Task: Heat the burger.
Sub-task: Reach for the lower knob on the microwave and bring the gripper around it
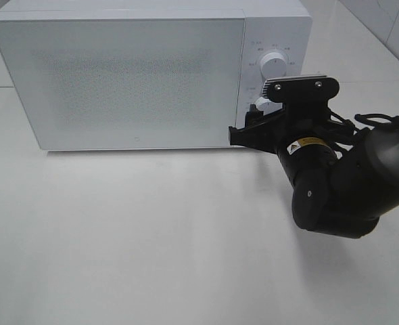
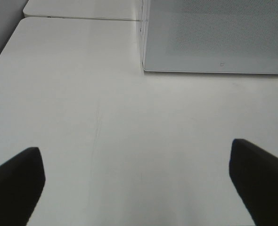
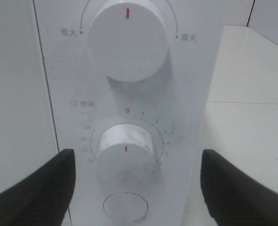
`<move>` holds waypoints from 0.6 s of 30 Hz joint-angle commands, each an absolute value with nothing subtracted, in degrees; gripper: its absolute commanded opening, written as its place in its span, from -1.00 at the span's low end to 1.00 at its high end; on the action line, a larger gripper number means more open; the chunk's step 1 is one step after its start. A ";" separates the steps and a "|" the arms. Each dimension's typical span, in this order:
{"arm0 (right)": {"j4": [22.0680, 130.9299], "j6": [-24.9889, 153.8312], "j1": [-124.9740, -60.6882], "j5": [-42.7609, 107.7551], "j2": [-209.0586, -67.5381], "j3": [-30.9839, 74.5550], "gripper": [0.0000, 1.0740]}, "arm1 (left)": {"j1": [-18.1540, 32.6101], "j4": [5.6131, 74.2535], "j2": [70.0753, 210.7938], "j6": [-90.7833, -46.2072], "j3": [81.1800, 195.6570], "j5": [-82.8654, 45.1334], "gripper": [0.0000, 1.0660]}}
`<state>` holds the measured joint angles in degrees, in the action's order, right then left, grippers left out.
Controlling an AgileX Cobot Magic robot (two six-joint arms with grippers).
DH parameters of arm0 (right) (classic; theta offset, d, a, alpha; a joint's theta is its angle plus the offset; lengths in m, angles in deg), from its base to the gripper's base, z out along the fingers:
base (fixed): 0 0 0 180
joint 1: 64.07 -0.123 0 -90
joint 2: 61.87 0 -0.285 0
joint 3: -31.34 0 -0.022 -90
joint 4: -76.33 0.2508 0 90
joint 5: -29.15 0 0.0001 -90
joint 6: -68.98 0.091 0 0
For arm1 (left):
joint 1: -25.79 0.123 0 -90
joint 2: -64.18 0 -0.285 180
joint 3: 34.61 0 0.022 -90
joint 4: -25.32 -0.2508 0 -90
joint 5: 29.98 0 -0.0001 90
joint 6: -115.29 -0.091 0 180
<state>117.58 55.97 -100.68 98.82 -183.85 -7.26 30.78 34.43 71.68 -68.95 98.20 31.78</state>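
Before the timer dial [image 3: 127, 153], right gripper [image 3: 137, 157] gapes wide, left gripper [image 2: 135, 150] too; close off-centre and it slips, missetting the time.

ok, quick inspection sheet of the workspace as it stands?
Surface: white table.
Job's things: burger not in view; microwave door closed.
Clutter: nothing seen.
Grippers: left gripper open above the table; right gripper open, a finger on either side of the timer knob, contact unclear.
Cables: black cables on the right arm.
Surroundings: grey panels at the table's edges.
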 commanded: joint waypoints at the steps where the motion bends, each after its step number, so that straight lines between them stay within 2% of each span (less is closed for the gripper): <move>1: 115.57 57.40 -99.36 100.99 -185.05 -5.14 0.35 | 30.95 34.66 70.76 -68.67 98.03 31.15 0.88; 18: 113.00 58.38 -96.61 98.82 -190.32 1.04 0.35 | 30.95 34.66 70.76 -68.67 98.03 31.15 0.88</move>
